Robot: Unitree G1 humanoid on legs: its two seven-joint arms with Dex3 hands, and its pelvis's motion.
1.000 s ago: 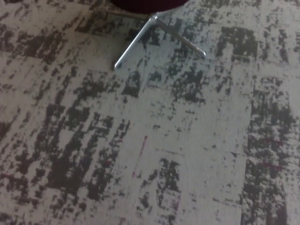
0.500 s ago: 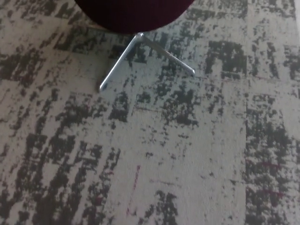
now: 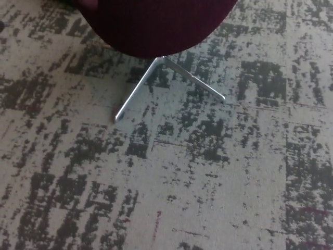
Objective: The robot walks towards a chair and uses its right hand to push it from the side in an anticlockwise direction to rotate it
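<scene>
A chair with a dark maroon rounded seat [image 3: 153,23] fills the top middle of the head view. Under it two thin silver metal legs [image 3: 138,92] spread out over the floor, one toward the lower left and one toward the right. The upper part of the chair is cut off by the picture's top edge. Neither of my hands nor any part of my arms shows.
The floor is a pale carpet [image 3: 218,198] with dark grey streaked patches and a few faint red marks. The long silver leg tip [image 3: 117,119] reaches furthest toward me.
The whole picture has shifted: the chair now sits lower and larger in the view, with more of its maroon seat showing. The camera has come closer to it.
</scene>
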